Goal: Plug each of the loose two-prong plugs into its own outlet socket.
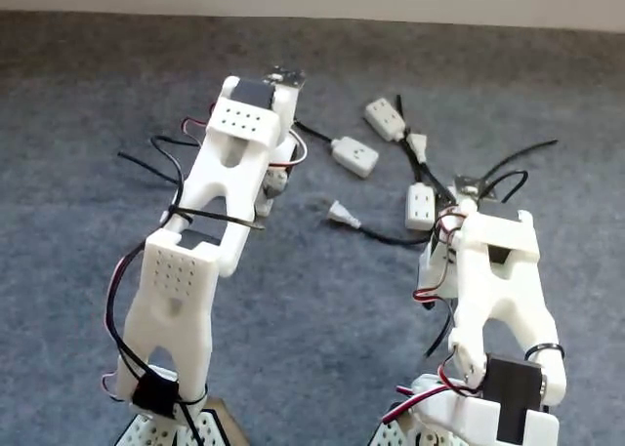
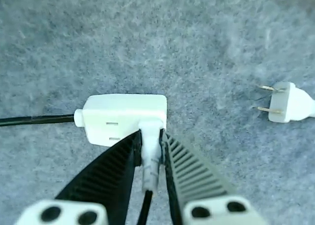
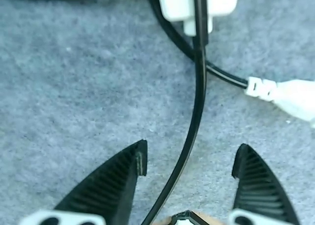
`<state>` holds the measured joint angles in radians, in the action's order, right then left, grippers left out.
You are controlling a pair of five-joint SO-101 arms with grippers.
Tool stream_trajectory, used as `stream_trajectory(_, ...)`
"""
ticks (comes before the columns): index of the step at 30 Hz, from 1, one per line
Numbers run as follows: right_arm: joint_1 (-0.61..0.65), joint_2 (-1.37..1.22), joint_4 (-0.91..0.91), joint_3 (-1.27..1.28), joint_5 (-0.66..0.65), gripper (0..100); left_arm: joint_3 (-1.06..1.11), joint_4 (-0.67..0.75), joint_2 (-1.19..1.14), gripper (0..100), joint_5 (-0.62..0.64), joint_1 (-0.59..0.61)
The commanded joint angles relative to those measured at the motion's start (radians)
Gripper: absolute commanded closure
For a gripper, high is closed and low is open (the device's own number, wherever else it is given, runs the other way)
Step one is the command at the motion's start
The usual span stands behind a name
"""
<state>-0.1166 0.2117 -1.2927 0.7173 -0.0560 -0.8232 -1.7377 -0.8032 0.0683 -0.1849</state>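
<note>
My left gripper (image 2: 151, 153) is shut on a white plug (image 2: 150, 142). The plug's front end touches the white outlet socket (image 2: 123, 117), and its prongs are hidden. Beside it on the carpet lies a loose two-prong plug (image 2: 288, 103), also seen in the high view (image 1: 342, 214). My right gripper (image 3: 189, 161) stands open just above the carpet with a black cord (image 3: 197, 92) running between its fingers. Beyond it lie another white socket (image 3: 197, 3) and a white plug (image 3: 290, 94). In the high view, three sockets (image 1: 354, 155), (image 1: 385, 119), (image 1: 420, 207) lie between the arms.
Grey carpet (image 1: 88, 124) covers the whole surface. Black cords (image 1: 508, 163) tangle around the sockets at the back right. The left arm (image 1: 229, 163) reaches over the middle left and the right arm (image 1: 493, 270) stands at the right.
</note>
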Motion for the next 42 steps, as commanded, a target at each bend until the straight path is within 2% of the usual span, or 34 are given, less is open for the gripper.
stream_trajectory(1, -0.008, 0.033, 0.010, -0.001, 0.008, 72.4, -0.008, -0.008, 0.010, 99, 0.006, -0.010)
stream_trajectory(12, -0.008, 0.033, 0.007, -0.001, 0.008, 72.4, -0.047, 0.025, -0.162, 99, 0.002, 0.048)
stream_trajectory(19, -0.008, 0.033, 0.005, -0.001, 0.006, 72.4, -0.156, -0.025, -0.159, 80, 0.003, 0.038)
stream_trajectory(27, -0.007, 0.033, 0.008, -0.001, 0.005, 72.4, -0.191, -0.026, 0.001, 74, 0.003, 0.041)
stream_trajectory(36, -0.005, 0.033, 0.010, 0.001, 0.003, 72.4, -0.111, -0.023, 0.050, 69, -0.005, 0.131)
stream_trajectory(38, -0.005, 0.033, 0.010, 0.001, 0.003, 72.4, -0.116, -0.023, 0.038, 66, -0.066, 0.133)
stream_trajectory(42, -0.005, 0.033, 0.019, 0.025, 0.002, 72.4, -0.117, -0.021, -0.010, 66, -0.390, 0.108)
